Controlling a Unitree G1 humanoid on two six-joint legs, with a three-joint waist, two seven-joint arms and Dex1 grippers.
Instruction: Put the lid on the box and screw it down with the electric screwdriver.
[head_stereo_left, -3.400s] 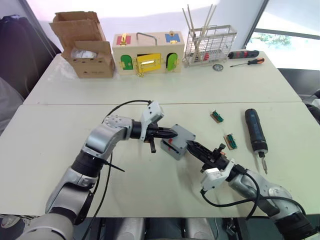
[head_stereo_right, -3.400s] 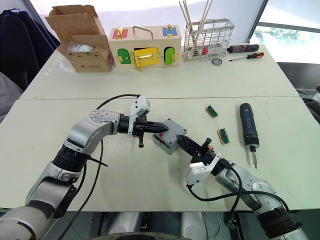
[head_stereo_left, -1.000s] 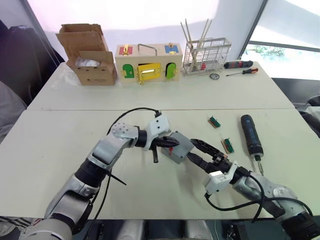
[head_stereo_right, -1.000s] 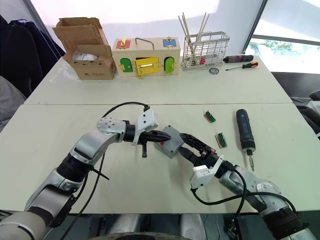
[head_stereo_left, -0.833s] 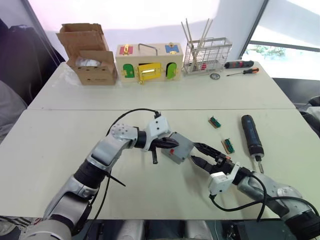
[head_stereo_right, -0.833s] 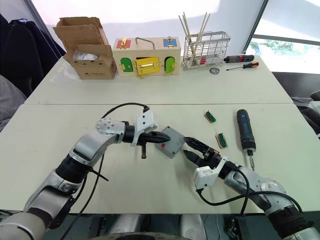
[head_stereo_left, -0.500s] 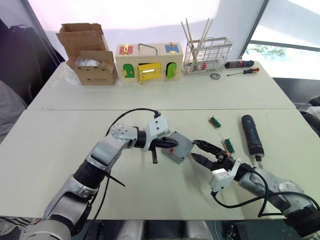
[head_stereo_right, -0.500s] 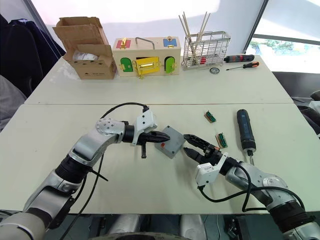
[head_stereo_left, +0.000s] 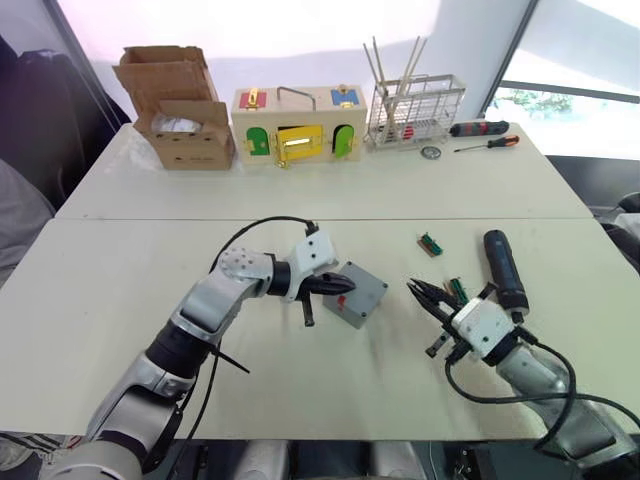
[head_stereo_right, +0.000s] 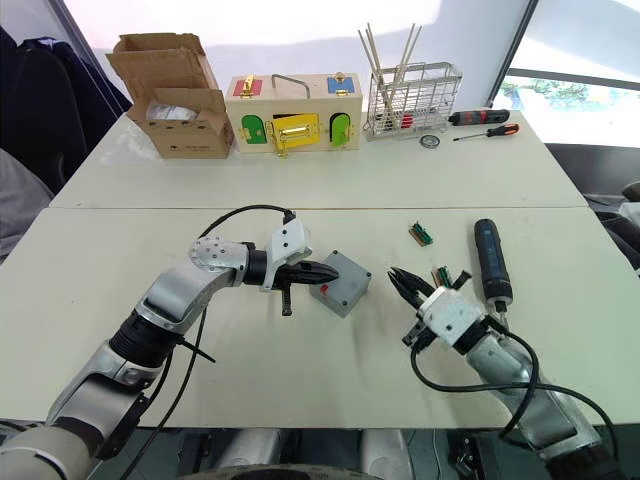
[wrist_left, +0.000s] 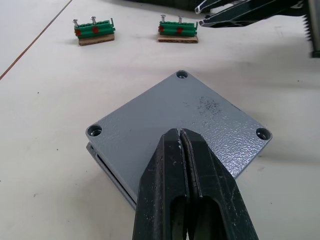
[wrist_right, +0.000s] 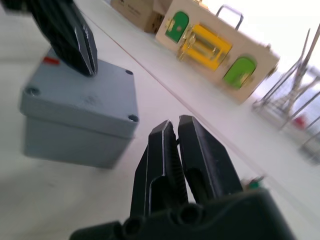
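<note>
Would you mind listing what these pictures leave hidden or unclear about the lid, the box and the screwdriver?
- Lid: in the left wrist view the left gripper covers its near corner, so that screw hole is hidden.
- Box: in the right eye view the gripper hides part of its near side.
- Screwdriver: in the left eye view the right gripper and its wrist hide the bit.
- Lid's screw holes: in the left and right eye views too small to tell whether screws sit in them.

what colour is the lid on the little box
Grey, with a speckled texture; the lid shows best in the left wrist view.
</note>
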